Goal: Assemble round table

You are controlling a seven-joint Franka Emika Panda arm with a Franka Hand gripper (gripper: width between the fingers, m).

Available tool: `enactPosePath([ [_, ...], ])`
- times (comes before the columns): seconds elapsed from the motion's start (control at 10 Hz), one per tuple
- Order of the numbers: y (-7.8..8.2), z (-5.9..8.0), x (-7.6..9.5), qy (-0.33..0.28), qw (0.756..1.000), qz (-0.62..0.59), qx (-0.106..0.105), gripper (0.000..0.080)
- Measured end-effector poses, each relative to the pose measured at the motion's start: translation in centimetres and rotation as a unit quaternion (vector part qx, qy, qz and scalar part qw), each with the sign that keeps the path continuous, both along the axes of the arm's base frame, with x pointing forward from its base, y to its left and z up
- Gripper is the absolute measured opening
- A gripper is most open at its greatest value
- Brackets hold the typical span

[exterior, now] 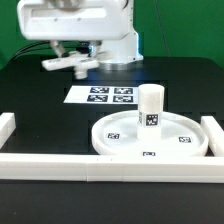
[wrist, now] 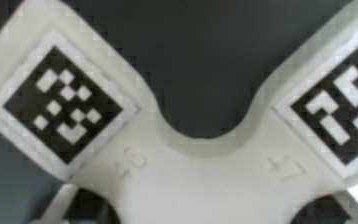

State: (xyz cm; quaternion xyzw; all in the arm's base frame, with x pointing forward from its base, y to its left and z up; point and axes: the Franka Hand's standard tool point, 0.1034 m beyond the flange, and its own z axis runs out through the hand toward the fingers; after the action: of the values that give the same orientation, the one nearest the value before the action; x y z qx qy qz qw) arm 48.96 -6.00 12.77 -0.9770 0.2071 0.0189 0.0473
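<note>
The round disc [exterior: 125,143] lies on the black table against the white border bars. The short cylinder leg [exterior: 151,108] stands upright at its middle. My gripper [exterior: 78,52] hangs high over the back of the table, well to the exterior view's left of the disc. It is shut on the cross-shaped base [exterior: 66,63], which it holds in the air. In the wrist view the base [wrist: 190,160] fills the picture, with two arms carrying tags. Only dark bits of my gripper [wrist: 197,205] show either side of it.
The marker board [exterior: 108,96] lies flat on the table below and behind the disc. A long white border bar [exterior: 90,166] runs along the front, with short bars at the exterior view's left [exterior: 8,128] and right [exterior: 213,130].
</note>
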Motion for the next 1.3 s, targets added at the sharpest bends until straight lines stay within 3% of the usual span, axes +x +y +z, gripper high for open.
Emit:
enactPosePath([
  [0.1,1.7,0.4,1.3,-0.009,1.000,0.005,0.000,0.0448],
  [0.4,1.5,0.2,1.0,-0.008,1.000,0.017,-0.001,0.0448],
  [0.6,4.8,1.4,3.6,-0.011,0.999,0.039,-0.001,0.0448],
  [0.8,7.3,1.5,6.2,-0.018,0.998,0.064,0.000,0.0448],
  [1.3,7.3,1.0,5.7,-0.013,0.998,0.069,-0.003,0.0448],
])
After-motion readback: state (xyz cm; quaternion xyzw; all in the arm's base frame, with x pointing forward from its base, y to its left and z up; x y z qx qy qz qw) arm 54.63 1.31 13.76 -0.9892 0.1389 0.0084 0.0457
